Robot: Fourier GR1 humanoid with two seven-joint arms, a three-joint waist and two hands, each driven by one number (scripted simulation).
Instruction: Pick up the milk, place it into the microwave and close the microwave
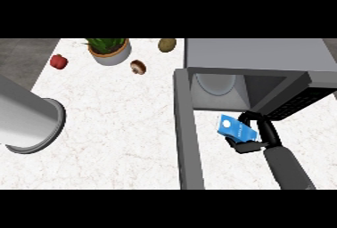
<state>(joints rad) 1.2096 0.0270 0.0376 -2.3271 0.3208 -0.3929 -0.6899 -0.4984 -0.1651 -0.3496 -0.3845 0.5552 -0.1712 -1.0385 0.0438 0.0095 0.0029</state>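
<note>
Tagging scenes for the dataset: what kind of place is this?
Most likely a kitchen: a white marble-look counter with an open microwave, a potted plant, and the right hand holding a blue milk carton.

White marble-look counter [118, 124], matt grey metal-look microwave [256, 51], smooth blue carton-like milk [236, 129], glossy black fingers [266, 129].

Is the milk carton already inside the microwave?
No, the right hand holds the milk carton in front of the open microwave, outside its cavity.
</note>
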